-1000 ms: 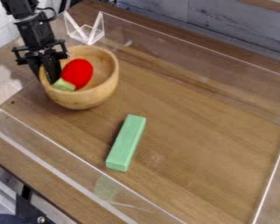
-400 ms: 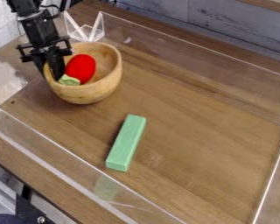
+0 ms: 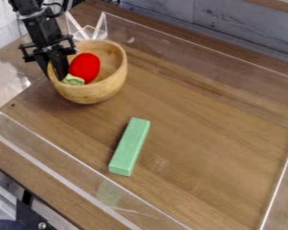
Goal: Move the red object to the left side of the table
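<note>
The red object (image 3: 84, 65) lies inside a wooden bowl (image 3: 102, 86) at the back left of the table (image 3: 212, 103), its pale stub (image 3: 72, 81) pointing toward the front. My black gripper (image 3: 53, 65) comes down from above at the bowl's left rim. Its fingers look closed on that rim, just left of the red object. The bowl appears slightly raised and tilted. The fingertips are partly hidden against the bowl wall.
A long green rectangular block (image 3: 130, 145) lies near the middle front of the table. Low clear acrylic walls (image 3: 62, 166) edge the tabletop. A white folded piece (image 3: 94, 27) stands behind the bowl.
The gripper has shifted slightly up and back. The bowl, with the red object in it, has gone along with it. The green block has not moved.
</note>
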`<control>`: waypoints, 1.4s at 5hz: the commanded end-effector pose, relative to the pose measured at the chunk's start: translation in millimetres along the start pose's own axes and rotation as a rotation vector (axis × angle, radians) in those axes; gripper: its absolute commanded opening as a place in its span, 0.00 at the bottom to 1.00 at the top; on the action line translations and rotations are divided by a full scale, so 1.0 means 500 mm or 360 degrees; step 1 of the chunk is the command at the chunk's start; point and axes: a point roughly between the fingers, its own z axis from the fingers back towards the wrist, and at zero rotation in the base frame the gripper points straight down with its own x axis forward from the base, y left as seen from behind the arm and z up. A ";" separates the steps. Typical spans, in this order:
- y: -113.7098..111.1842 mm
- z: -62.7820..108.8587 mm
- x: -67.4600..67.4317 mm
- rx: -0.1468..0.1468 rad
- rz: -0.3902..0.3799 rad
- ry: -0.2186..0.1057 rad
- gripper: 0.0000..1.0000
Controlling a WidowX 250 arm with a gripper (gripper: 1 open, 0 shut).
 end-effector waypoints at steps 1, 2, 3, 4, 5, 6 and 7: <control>0.009 0.045 0.016 0.0009 0.0016 -0.0103 0.00; 0.006 0.049 0.016 0.0006 0.0018 -0.0100 0.00; 0.003 0.053 0.016 0.0002 0.0020 -0.0098 0.00; 0.000 0.057 0.015 -0.0002 0.0021 -0.0095 0.00; -0.003 0.059 0.015 -0.0004 0.0024 -0.0090 1.00; -0.008 0.069 0.012 -0.0016 0.0021 -0.0093 0.00; -0.012 0.075 0.012 -0.0024 0.0019 -0.0094 0.00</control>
